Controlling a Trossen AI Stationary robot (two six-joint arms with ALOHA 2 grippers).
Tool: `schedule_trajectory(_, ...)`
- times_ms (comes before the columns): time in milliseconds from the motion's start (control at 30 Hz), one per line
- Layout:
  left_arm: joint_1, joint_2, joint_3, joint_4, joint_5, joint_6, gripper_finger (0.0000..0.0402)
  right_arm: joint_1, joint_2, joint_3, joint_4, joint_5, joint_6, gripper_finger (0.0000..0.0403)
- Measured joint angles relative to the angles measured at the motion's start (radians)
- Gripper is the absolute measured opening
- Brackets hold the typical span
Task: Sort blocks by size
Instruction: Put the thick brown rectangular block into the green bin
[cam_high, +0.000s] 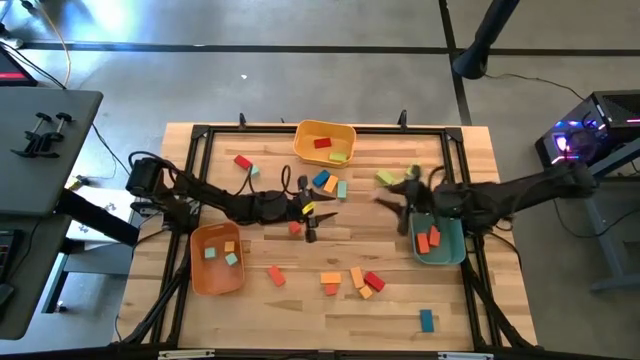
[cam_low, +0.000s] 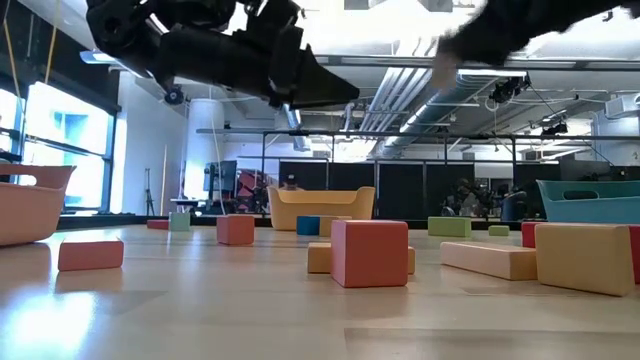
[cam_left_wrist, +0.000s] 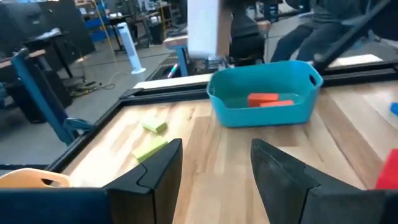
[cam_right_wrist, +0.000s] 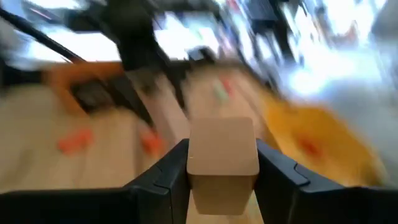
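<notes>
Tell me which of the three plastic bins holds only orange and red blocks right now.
The teal plastic bin beside the right arm: two orange-red blocks inside. The yellow bin and the orange bin each also hold a green or teal block.

A tan block (cam_right_wrist: 222, 163) sits between dark fingers (cam_right_wrist: 165, 174), a teal bin (cam_left_wrist: 264, 93) holds orange and red blocks (cam_left_wrist: 263, 99), and the yellow bin (cam_high: 324, 141) and orange bin (cam_high: 216, 259) rest on pale wood.

The wooden table (cam_high: 300, 320) (light planks) carries scattered blocks (cam_high: 352, 280) and three bins (cam_high: 324, 141).
</notes>
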Motion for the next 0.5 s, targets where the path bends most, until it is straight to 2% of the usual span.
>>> schedule_trajectory(33, 0.003, -0.001, 0.0, 0.0, 0.0, 0.002, 0.0175, 0.014, -0.022, 0.033, -0.15, 0.035, 0.11, 0.0131)
schedule_trajectory(100, 0.013, -0.001, 0.0, 0.003, 0.0, 0.012, 0.0175, 0.052, -0.042, 0.103, -0.447, 0.039, 0.355, 0.0131)
schedule_trajectory(233, 0.025, -0.001, 0.0, 0.015, 0.001, 0.001, 0.0175, 0.137, -0.032, 0.183, -0.891, -0.046, 0.749, 0.0131)
schedule_trajectory(333, 0.035, -0.001, 0.0, 0.011, 0.001, 0.001, 0.0175, 0.144, -0.018, 0.19, -1.046, -0.138, 0.981, 0.0131)
schedule_trajectory(500, 0.047, -0.001, 0.0, 0.016, 0.001, -0.004, 0.0175, 0.149, 0.049, 0.132, -1.114, -0.179, 1.193, 0.0131)
